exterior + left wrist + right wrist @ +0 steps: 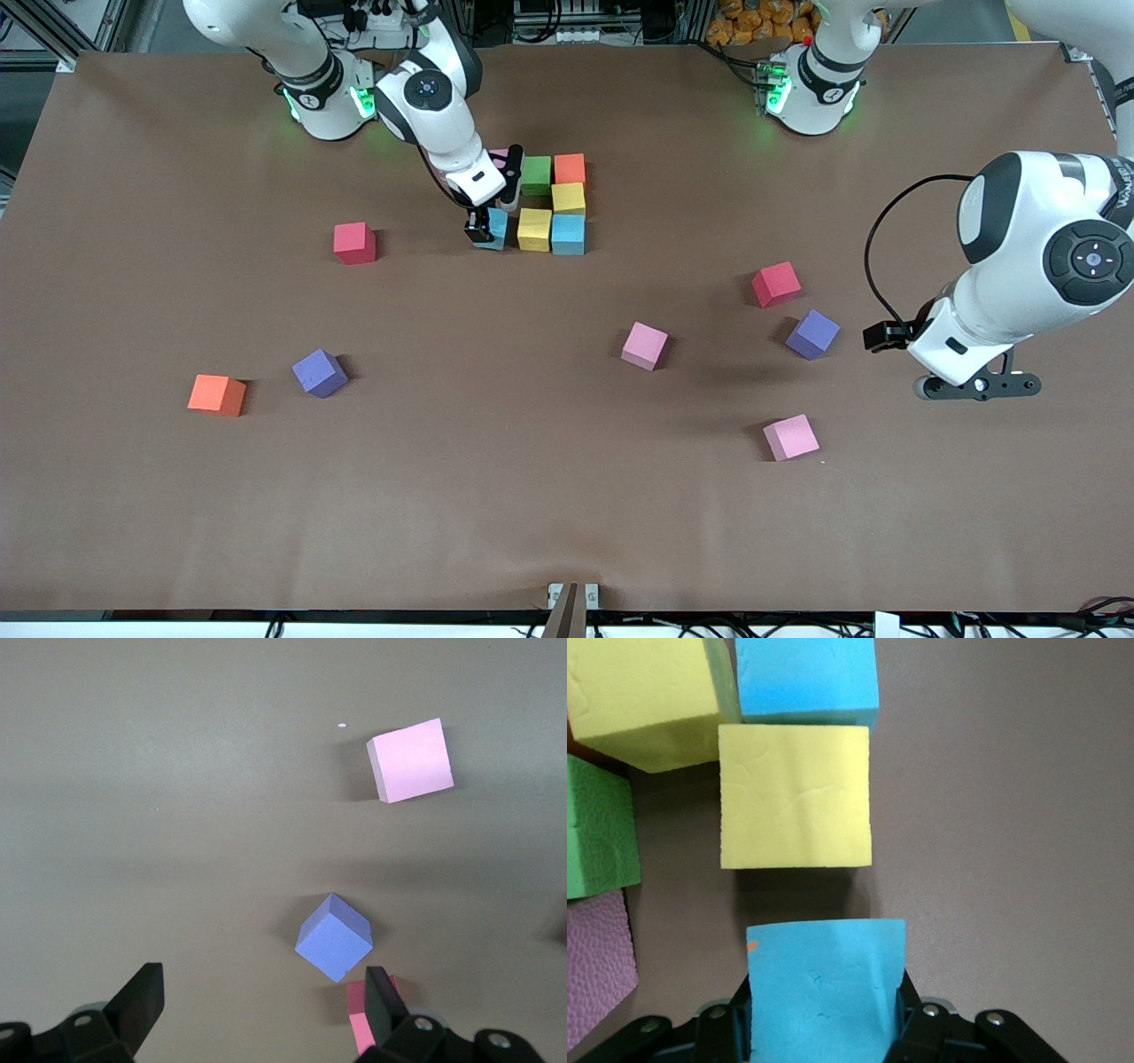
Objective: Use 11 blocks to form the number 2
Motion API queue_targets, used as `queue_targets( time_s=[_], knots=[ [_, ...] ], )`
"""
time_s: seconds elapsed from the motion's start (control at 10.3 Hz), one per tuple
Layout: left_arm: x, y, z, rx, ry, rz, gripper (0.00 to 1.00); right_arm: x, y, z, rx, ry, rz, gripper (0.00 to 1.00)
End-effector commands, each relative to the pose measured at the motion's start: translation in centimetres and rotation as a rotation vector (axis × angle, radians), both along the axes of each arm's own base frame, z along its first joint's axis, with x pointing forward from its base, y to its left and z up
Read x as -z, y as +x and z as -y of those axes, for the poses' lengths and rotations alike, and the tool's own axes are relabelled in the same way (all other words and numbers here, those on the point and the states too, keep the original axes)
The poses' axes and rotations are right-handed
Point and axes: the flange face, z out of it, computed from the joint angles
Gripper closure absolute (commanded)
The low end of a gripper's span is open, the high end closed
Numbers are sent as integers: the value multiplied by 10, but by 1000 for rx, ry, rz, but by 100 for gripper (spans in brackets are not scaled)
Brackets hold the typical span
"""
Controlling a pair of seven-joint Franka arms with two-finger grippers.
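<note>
The right end effector (pixel 481 232) is down at the table (pixel 496 496), closed on a light blue block (pixel 826 988) by two opposite side faces, at the right arm's end of the middle row of the part-built number 2 (pixel 542 206). In the right wrist view a narrow gap separates this block from the yellow block (pixel 795 796) it should touch. The figure lies toward the robots' edge of the table; its top row is a pink block (pixel 596 967) half hidden by the arm, a green block (pixel 536 175) and an orange block (pixel 570 167), with a second yellow block (pixel 568 198) below the orange one and a second blue block (pixel 568 234) completing the middle row. The cubes look like matte foam: light, slightly soft, grippy rather than slippery, and not fragile. A gentle pinch across two flat parallel faces, centred on the cube, should hold one squarely; squeezing at the corners would probably twist it, and a light cube may shift its neighbours if pushed in hard. The left end effector (pixel 974 385) waits with its fingers (pixel 142 1001) spread wide and empty, over the table near a purple block (pixel 812 334). Loose blocks still lie well apart nearer the front camera: two pink, a second purple, an orange and two red.
</note>
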Motion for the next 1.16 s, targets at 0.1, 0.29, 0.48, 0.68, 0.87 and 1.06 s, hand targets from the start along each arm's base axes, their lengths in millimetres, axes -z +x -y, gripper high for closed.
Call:
queue_targets(
  time_s=[0.1,0.29,0.48,0.68,0.87,1.06],
  knots=[
    [-1,0,-2,18,-4,-1,0,9,-2,-6,-24,5,17,68],
    [-1,0,-3,17,-4,1,0,11,-5,-9,-31,5,19,68],
    [0,1,-4,15,-4,4,0,12,-9,-13,-41,4,18,68],
    [1,1,-4,15,-4,2,0,12,-12,-15,-47,5,17,68],
    [2,1,-4,15,-4,0,0,11,-13,-17,-46,8,18,68],
    [2,1,-4,15,-4,0,0,11,-13,-18,-46,8,19,68]
  ],
)
